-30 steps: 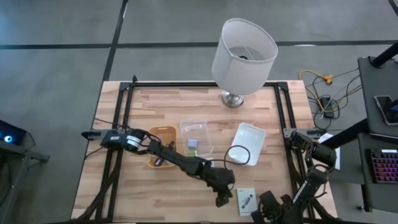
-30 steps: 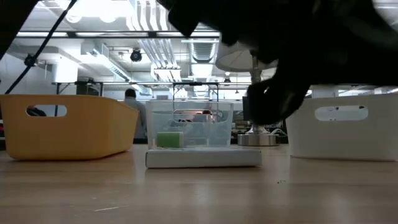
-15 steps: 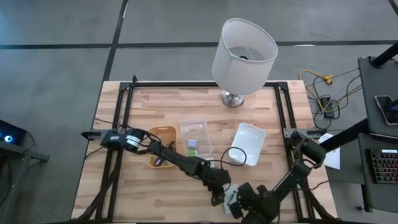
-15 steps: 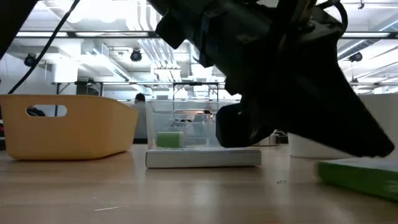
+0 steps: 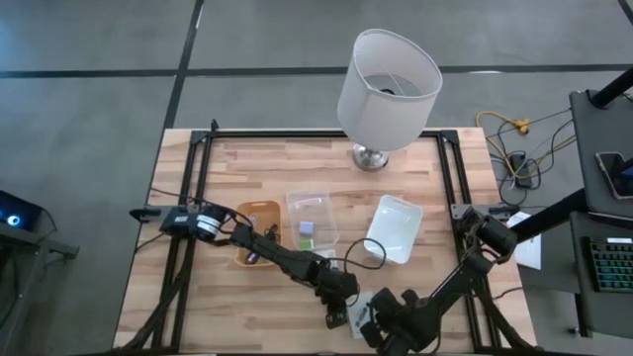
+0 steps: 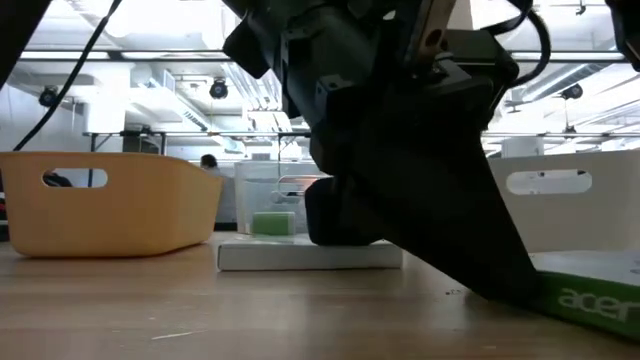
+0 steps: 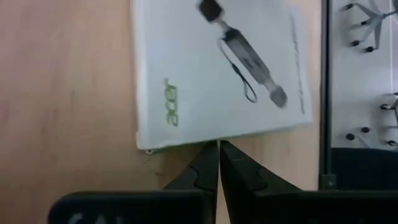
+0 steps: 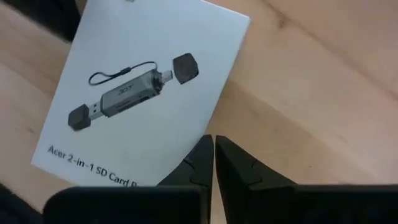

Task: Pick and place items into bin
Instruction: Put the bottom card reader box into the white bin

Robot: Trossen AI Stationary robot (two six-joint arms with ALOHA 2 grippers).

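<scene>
White box (image 5: 360,312) printed with a black gadget lies flat on the wooden counter (image 5: 415,168) at the near edge, right of centre, between the two claws. Left claw (image 7: 218,149) fingers together, tips touching one edge of the box, gripping nothing. Right claw (image 8: 214,144) also pressed together, tips over the opposite side of the box, nothing held. Both arms crowded low over the same box in the top view, left claw (image 5: 336,318) just left of it, right claw (image 5: 381,318) just right.

Probable step: get this flat box off the counter. Shut tips cannot pinch it, so likely a push or a pry at the edge. Advice:
- Keep one claw as a backstop, drive the other against it so the box tips up, then part the fingers and take the raised edge.
- Or slide it toward the near counter edge for an overhang, then pinch.
- Stay low and slow; thin box will skate or ride over the tips.
- Watch arm-to-arm clearance, very tight here.

Bins sit farther back: orange bin (image 5: 257,232) left, clear bin (image 5: 311,210) centre with a green block (image 6: 271,223) inside, white bin (image 5: 395,227) right. White bin looks the shortest carry. Keep clear of the lamp (image 5: 387,84) at the far side.
</scene>
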